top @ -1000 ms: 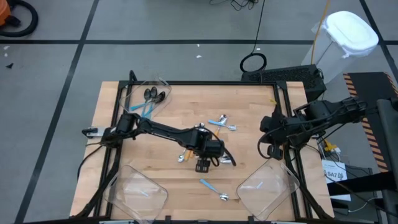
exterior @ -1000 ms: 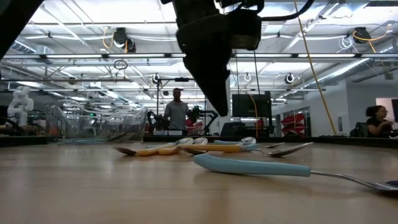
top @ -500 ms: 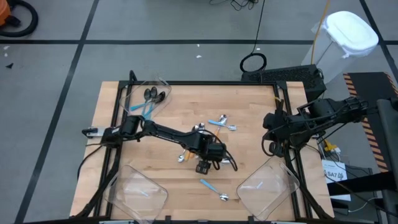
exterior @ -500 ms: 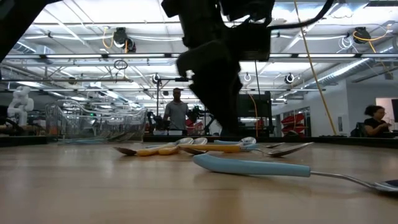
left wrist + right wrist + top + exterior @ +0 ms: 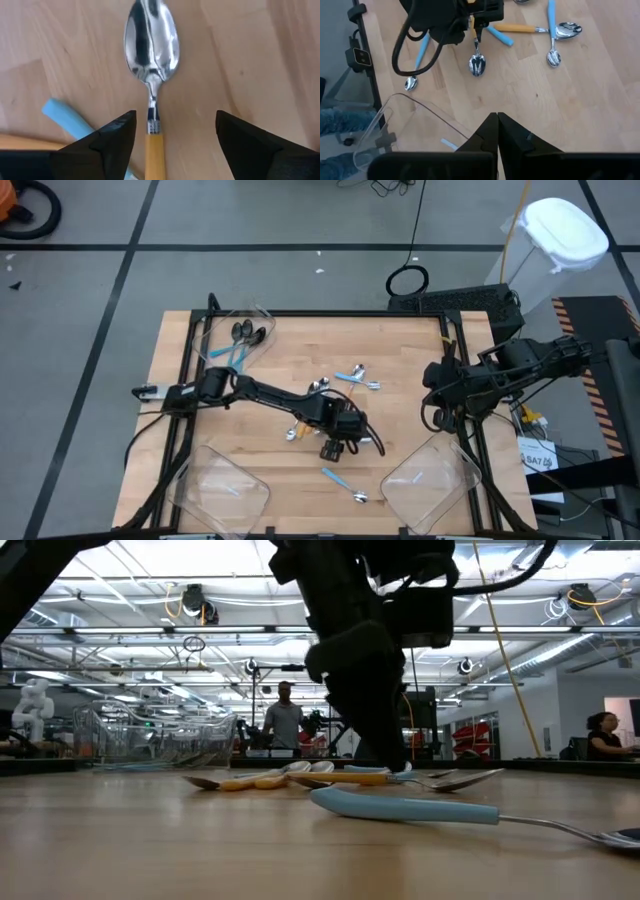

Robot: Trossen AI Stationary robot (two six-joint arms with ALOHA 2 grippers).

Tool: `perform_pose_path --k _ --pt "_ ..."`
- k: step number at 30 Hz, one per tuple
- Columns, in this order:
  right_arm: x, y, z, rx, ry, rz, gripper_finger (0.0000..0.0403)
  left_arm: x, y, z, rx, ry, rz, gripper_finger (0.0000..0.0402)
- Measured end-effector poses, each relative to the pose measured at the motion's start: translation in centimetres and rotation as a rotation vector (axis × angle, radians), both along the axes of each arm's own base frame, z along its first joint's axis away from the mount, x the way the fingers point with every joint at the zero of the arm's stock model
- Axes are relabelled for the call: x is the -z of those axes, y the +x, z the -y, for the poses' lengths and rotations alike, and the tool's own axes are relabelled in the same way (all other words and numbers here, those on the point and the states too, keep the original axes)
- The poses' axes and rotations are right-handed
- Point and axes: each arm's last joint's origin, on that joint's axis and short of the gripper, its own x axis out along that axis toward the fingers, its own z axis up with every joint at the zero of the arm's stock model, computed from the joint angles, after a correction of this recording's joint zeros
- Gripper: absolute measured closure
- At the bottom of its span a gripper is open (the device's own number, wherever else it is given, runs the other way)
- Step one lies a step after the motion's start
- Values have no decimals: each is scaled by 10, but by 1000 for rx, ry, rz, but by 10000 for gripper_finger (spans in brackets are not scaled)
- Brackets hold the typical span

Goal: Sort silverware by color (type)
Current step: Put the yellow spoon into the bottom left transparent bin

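Left wrist view: left gripper [image 5: 172,131] spread wide, straddling an orange-handled spoon [image 5: 151,75].
Handle lies between the fingers [image 5: 114,137], not clamped; silver bowl just ahead. Right gripper [image 5: 498,124] closed, empty, well apart.

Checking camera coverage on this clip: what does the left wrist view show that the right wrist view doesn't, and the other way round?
Only the left wrist view shows the left gripper open, fingers either side of the orange-handled spoon.

Only the right wrist view shows the shut right gripper, a clear bin with a blue piece inside, and more spoons lying apart.

Both show that orange-handled spoon, a blue handle beside it, and the wooden table.
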Motion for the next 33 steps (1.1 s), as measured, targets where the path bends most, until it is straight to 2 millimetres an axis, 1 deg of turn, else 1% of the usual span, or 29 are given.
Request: perform_pose_path --k 7,14,21,28,33 --pt "0 0 0 -7 -4 1 403 13 -2 -2 -76 -4 -61 187" --pt "0 0 0 2 2 1 403 21 0 -1 -81 -20 -80 233" --pt "0 0 0 15 9 0 403 23 -2 -3 -126 -25 -99 284" --pt "0 0 0 15 9 1 403 24 -1 -4 -135 -19 -98 354" --pt "0 0 0 15 9 1 403 23 0 -4 -168 -23 -82 358"
